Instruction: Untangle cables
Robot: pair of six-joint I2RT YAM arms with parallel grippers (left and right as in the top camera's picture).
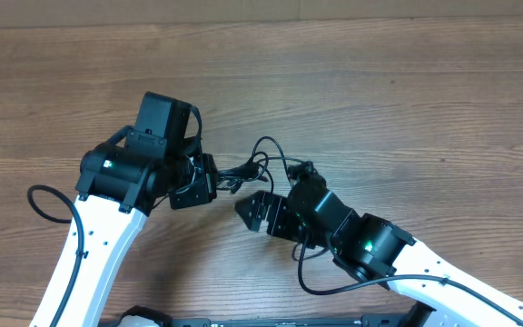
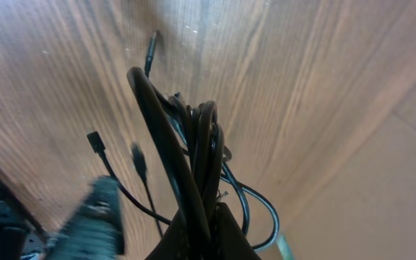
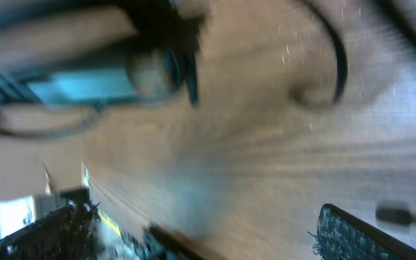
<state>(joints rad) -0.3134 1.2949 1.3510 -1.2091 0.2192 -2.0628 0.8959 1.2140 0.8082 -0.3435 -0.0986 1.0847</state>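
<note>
1. From overhead, we see a wooden table (image 1: 398,82). Two white and black robot arms reach in from the bottom edge and meet near the middle of the frame.
2. The cables (image 1: 263,162) form a thin black tangle at the centre of the frame, between the two arms. A few loops spread toward the upper right.
3. The left pincer (image 1: 216,180), just left of centre, is clamped shut on the cables. In its wrist view, several strands (image 2: 193,152) rise together out of the closed jaws at the bottom centre. We judge that this grip anchors the knot so the other arm can pull against it.
4. Two small plug ends hang free of the bundle, one at mid left (image 2: 94,139) and one near the top (image 2: 151,50). We judge these loose ends the easiest strands to draw out first.
5. The right pincer (image 1: 246,211) sits just below and right of the tangle. Its jaws are spread wide and hold nothing. Its wrist view is badly blurred, with bare wood between the fingers (image 3: 352,231) and one cable loop (image 3: 334,65) at the upper right. We judge it is placed ready to reach in.
6. We can read no brand, label or writing anywhere. A small green light (image 1: 108,164) glows on the left arm.
</note>
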